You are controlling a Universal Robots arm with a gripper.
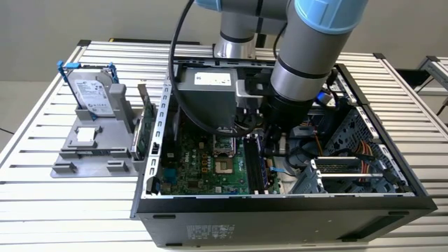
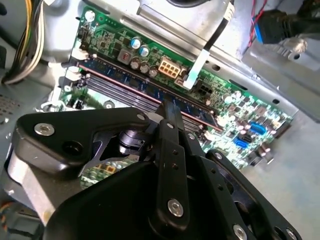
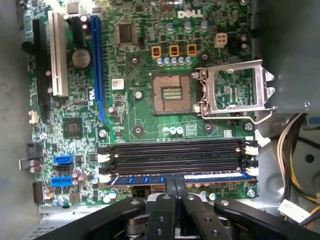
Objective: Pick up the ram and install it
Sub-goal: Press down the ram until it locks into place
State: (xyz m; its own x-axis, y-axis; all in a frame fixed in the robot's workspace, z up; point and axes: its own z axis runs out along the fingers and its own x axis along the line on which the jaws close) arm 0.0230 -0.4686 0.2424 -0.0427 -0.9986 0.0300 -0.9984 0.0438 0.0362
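We see the ram (image 3: 180,178) low in the first wrist view, long axis running side to side across the frame, seated on edge in the slot nearest the jaws, parallel to the empty black memory slots (image 3: 175,155) just above it. In the second wrist view the ram (image 2: 150,90) runs diagonally from upper left to lower right. The gripper (image 3: 175,192) sits at bottom centre, jaws together on the ram's upper edge at about mid-length, clamped on the stick.

Motherboard (image 3: 145,115) lies flat inside the open computer case (image 1: 280,207); the bare CPU socket (image 3: 172,93) is mid-frame, its metal latch frame (image 3: 235,90) flipped open to the right.

In the exterior view the arm (image 1: 308,58) reaches down into the case at centre. Left of the case, on the slatted table (image 1: 42,142), a grey stand (image 1: 91,152) holds the silver hard drive (image 1: 91,92) upright and a green expansion card (image 1: 145,131) on edge.
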